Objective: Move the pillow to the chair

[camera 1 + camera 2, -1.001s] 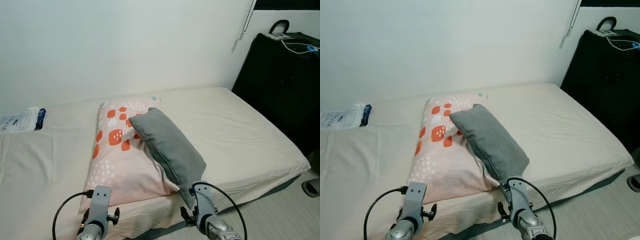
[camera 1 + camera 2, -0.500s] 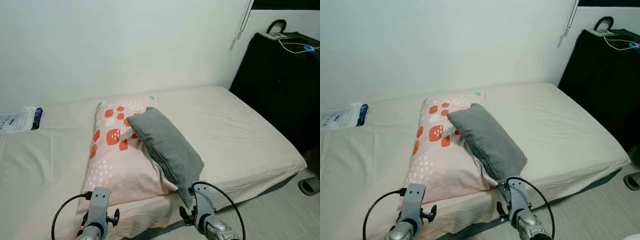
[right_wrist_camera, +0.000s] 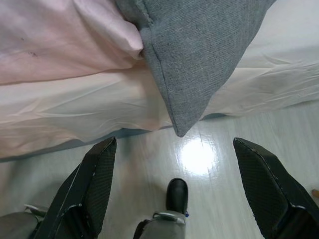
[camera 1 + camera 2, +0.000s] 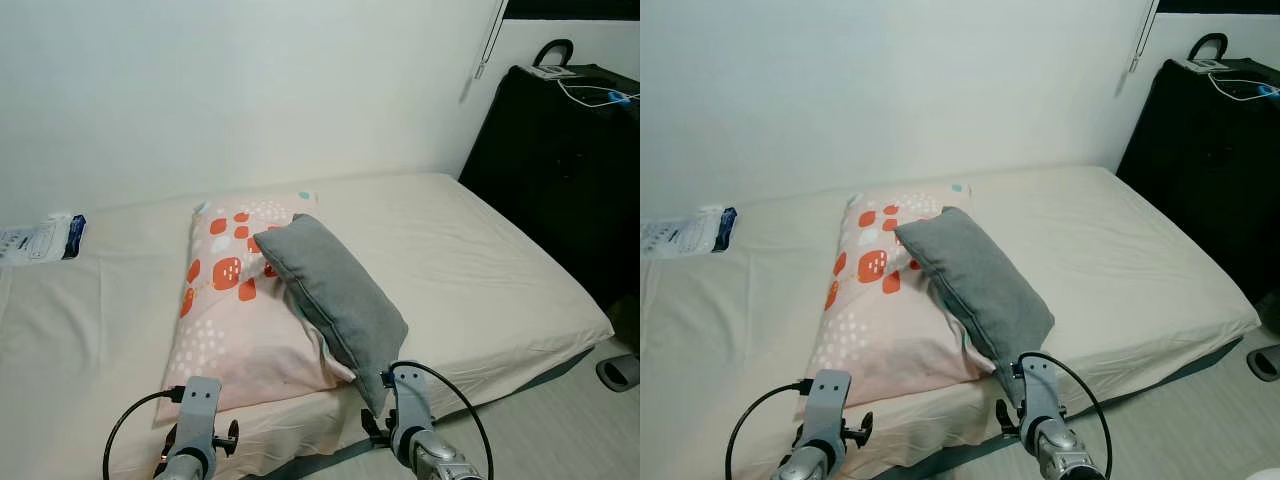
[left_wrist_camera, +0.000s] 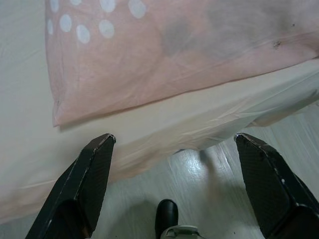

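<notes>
The grey pillow (image 4: 335, 297) hides part of the pink pillow (image 4: 235, 320); the packet (image 4: 38, 238) is cut off.

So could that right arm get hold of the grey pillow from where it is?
Probably yes. The right gripper is open just below the grey pillow, whose corner overhangs the bed edge right between the fingers, with nothing in between. It would still need to move closer.

Head stereo pair looking forward and down over the bed (image 4: 480, 270) from near its foot edge. Wrist cameras aimed steeply down, close over that edge, sharing mattress rim and floor (image 3: 209, 159).
</notes>
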Controlling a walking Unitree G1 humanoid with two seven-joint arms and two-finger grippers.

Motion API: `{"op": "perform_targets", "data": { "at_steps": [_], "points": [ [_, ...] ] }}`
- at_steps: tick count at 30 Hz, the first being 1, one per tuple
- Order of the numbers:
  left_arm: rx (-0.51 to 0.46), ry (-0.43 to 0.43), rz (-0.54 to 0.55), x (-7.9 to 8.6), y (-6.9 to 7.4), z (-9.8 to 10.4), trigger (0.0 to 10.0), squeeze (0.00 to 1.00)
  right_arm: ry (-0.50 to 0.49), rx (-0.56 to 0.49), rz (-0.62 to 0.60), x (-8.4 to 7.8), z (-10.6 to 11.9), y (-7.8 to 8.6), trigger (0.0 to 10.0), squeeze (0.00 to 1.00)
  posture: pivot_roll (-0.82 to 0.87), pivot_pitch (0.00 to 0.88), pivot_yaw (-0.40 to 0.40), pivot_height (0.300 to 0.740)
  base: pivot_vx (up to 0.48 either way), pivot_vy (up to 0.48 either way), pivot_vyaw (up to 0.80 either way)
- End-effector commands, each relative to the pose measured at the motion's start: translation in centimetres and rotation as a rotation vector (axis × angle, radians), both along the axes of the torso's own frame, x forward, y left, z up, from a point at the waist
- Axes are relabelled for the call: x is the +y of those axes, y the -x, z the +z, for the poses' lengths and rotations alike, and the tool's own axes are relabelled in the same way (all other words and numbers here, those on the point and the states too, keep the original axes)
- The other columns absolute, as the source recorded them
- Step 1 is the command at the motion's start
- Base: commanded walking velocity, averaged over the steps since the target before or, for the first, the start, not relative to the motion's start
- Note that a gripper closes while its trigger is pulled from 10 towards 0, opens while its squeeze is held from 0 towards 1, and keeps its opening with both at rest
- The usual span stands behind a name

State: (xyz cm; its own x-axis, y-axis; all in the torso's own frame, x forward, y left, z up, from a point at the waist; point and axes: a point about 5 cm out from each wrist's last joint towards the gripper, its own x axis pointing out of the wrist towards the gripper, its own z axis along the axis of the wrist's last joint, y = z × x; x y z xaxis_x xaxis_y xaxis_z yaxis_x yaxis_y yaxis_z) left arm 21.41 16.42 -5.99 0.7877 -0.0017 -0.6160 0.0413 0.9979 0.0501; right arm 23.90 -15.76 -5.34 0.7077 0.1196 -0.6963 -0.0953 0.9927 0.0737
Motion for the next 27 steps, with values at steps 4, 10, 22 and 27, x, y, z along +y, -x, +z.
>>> {"op": "perform_targets", "data": {
  "at_steps": [4, 10, 22, 27],
  "points": [
    [0.012, 0.004, 0.002, -0.3, 0.3, -0.3, 10.0, 0.00, 0.067, 0.000, 0.059, 0.3, 0.0, 0.0, 10.0, 0.00, 0.12, 0.000, -0.102, 0.740, 0.000, 0.000, 0.00],
    [0.013, -0.009, 0.016, -0.1, 0.3, -0.2, 10.0, 0.00, 0.109, -0.002, 0.069, 0.3, 0.0, -0.1, 10.0, 0.00, 0.12, 0.000, -0.103, 0.740, 0.000, 0.000, 0.00],
    [0.022, -0.041, -0.024, -0.3, 0.1, -0.2, 10.0, 0.00, 0.088, -0.030, 0.089, 1.4, 0.5, -0.9, 10.0, 0.00, 0.13, 0.000, -0.113, 0.740, 0.000, 0.000, 0.00],
    [0.008, -0.028, -0.009, -0.4, 0.0, -0.1, 10.0, 0.00, 0.061, -0.036, 0.051, 1.6, 0.8, -1.3, 10.0, 0.00, 0.13, 0.000, -0.118, 0.740, 0.000, 0.000, 0.00]
  ]
}}
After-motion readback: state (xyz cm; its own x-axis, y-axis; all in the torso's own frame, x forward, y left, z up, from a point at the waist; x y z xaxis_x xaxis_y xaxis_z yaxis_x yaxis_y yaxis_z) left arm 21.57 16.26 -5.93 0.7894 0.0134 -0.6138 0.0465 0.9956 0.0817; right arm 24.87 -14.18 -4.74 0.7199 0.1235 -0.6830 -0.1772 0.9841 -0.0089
